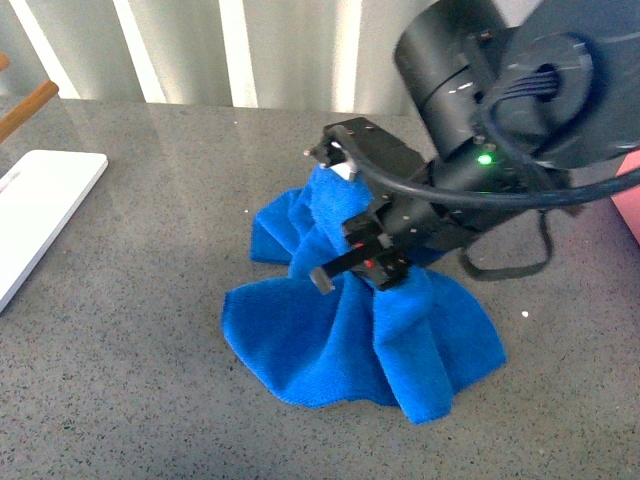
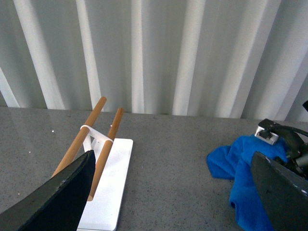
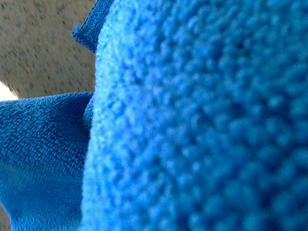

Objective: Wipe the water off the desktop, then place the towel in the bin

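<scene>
The bright blue towel (image 1: 350,330) lies bunched on the speckled grey desktop (image 1: 150,300) near the middle. My right gripper (image 1: 365,255) is shut on the towel's raised middle, with folds hanging down around it. The towel fills the right wrist view (image 3: 192,120), hiding the jaws there. In the left wrist view the towel (image 2: 240,168) shows at the right, with the desktop (image 2: 168,168) in front. My left gripper (image 2: 173,192) is open and empty, its two dark fingers (image 2: 62,197) at the frame's edges. Part of the bin is in view.
A white board (image 1: 35,215) lies at the left edge of the desktop, with a rack of two wooden rods (image 2: 91,139) on it. The pink bin (image 1: 630,195) sits at the far right. A white corrugated wall (image 2: 154,53) stands behind.
</scene>
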You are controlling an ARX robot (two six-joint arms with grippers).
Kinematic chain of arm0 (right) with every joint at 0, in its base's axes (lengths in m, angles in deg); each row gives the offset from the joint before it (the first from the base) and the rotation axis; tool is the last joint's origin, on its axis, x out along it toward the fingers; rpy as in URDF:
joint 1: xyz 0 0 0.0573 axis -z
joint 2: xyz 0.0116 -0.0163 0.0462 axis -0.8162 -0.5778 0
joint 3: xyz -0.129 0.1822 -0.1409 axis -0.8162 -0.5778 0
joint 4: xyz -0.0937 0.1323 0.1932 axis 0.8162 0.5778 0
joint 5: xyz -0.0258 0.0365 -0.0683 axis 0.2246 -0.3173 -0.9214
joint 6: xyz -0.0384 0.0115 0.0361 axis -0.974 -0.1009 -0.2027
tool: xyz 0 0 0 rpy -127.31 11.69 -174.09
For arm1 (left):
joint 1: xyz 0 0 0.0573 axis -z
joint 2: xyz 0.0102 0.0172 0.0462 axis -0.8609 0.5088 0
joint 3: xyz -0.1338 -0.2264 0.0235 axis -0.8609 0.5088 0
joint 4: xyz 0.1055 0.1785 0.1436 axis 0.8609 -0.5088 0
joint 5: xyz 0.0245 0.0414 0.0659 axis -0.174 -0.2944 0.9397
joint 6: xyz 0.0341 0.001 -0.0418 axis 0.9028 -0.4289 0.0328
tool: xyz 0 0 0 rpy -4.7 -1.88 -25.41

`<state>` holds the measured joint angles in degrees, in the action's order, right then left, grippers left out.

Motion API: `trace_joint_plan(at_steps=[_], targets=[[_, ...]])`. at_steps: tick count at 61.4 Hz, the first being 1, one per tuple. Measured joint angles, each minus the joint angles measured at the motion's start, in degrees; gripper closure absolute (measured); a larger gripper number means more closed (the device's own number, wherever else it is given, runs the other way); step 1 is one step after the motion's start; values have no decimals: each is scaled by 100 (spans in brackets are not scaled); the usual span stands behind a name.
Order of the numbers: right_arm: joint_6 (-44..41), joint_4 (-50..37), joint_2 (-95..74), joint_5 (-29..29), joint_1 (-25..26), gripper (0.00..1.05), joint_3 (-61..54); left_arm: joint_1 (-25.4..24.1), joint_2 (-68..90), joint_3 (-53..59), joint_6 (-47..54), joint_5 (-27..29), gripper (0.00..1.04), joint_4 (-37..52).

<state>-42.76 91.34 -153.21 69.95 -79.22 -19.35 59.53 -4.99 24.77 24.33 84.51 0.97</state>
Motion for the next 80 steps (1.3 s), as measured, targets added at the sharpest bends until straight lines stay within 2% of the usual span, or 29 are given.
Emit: trace_joint_plan(at_steps=[6, 12, 17, 32, 43, 53, 57, 65, 70, 76, 80], targets=[[-442, 50, 566, -422, 254, 99, -286, 0, 0, 0, 0, -2, 7, 0], [-905, 291, 1123, -411, 516, 99, -175, 0, 0, 0, 0, 0, 7, 0], [-1154, 614, 1593, -396, 706, 99, 129, 0, 0, 0, 0, 0, 7, 0], [-1547, 1635, 2559, -1097, 1078, 99, 1399, 0, 0, 0, 0, 0, 7, 0], [-1425, 1976, 2813, -2144, 1512, 99, 2006, 0, 0, 0, 0, 0, 7, 0], [-1620, 2055, 3001, -3493, 2275, 99, 1853, 0, 0, 0, 0, -2, 7, 0], [-1714, 2011, 3040, -3738, 2573, 99, 1714, 0, 0, 0, 0, -2, 7, 0], [-1709, 2159, 3110, -3626, 3158, 99, 1436, 0, 0, 0, 0, 0, 7, 0], [-1488, 2470, 3134, -3279, 3530, 99, 1285, 0, 0, 0, 0, -2, 7, 0], [-1241, 2785, 3025, -2732, 3753, 99, 1316, 0, 0, 0, 0, 0, 7, 0], [-1137, 2872, 2898, -2649, 3814, 99, 1357, 0, 0, 0, 0, 0, 7, 0]])
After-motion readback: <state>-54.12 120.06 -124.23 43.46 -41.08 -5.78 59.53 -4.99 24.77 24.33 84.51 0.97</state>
